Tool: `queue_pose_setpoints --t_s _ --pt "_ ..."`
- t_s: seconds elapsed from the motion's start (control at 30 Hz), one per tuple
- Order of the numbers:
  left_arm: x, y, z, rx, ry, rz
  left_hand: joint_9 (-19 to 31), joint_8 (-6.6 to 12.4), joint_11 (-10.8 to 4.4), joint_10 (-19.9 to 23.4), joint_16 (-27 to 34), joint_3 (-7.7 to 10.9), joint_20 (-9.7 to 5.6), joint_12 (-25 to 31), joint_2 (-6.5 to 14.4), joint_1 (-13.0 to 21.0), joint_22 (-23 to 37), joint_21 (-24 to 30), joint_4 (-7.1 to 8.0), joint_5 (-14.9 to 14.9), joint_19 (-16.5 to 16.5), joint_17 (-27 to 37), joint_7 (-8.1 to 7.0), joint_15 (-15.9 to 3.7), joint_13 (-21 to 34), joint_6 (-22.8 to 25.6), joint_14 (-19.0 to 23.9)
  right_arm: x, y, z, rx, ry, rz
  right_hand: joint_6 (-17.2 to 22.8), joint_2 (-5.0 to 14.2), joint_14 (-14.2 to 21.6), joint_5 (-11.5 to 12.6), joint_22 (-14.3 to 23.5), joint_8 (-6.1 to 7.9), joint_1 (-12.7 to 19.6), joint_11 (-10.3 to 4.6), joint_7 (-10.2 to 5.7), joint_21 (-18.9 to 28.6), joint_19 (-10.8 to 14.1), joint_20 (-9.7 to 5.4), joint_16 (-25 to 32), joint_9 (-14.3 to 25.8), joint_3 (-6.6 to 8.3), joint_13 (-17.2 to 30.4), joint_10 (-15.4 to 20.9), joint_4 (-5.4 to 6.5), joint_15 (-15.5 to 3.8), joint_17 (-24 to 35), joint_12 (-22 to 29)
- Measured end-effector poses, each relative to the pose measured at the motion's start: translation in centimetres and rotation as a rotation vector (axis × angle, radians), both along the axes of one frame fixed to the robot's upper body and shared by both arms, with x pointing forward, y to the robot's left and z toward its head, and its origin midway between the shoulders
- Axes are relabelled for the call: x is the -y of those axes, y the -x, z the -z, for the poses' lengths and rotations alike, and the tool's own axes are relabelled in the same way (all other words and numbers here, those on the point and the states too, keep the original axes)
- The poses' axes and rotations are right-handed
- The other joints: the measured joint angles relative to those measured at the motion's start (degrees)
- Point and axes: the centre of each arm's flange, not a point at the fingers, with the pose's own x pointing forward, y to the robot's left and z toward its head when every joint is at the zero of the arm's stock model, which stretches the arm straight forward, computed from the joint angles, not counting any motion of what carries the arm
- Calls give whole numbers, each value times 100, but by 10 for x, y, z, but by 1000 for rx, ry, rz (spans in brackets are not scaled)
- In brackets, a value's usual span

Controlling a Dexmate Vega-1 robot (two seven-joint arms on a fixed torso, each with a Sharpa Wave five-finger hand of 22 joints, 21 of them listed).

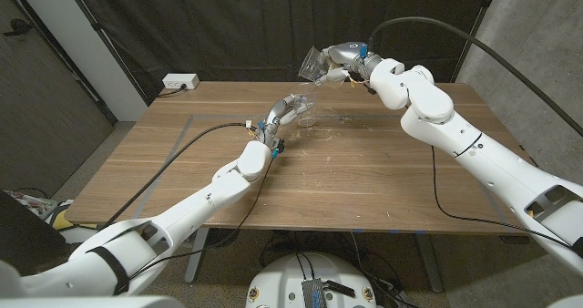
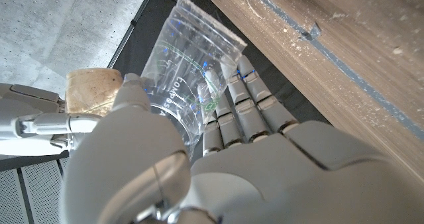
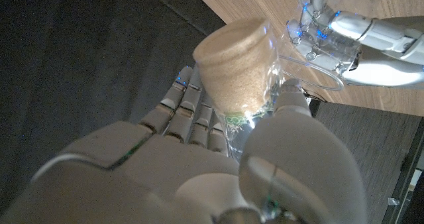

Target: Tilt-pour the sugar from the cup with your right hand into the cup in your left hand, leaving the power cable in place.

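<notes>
- Gripping a clear plastic cup above the table's far edge, the right hand holds it tipped, mouth pointing up and to the left.
- Seen from the right wrist, this sugar cup holds pale brown sugar packed to the base and sitting as a solid plug; fingers wrap one side and the thumb presses the other.
- The left hand holds the second cup, also clear plastic, low over the table near its middle and below the right hand's cup.
- In the left wrist view the second cup is transparent, with printed lettering on its wall, and no sugar is visible inside; fingers and thumb close around its lower part.
- The sugar cup shows there too, as a tan block beside the second cup's rim.
- A black cable runs across the table's left part, toward the left hand's wrist.
- Another black cable lies across the right side of the table.
</notes>
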Motion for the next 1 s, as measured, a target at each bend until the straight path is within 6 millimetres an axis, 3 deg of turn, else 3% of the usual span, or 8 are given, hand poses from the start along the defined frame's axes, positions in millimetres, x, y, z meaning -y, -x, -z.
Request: queue_pose_setpoints --t_s 1.0 --pt "3 0 4 -17 -24 -1 27 0 2 41 0 0 -21 -1 9 10 0 44 0 -41 -21 27 14 0 27 14 0 -9 9 -6 68 196 87 83 -45 121 28 -79 49 -60 -59 -21 -5 63 62 -45 11 -24 -16 59 24 3 74 0"
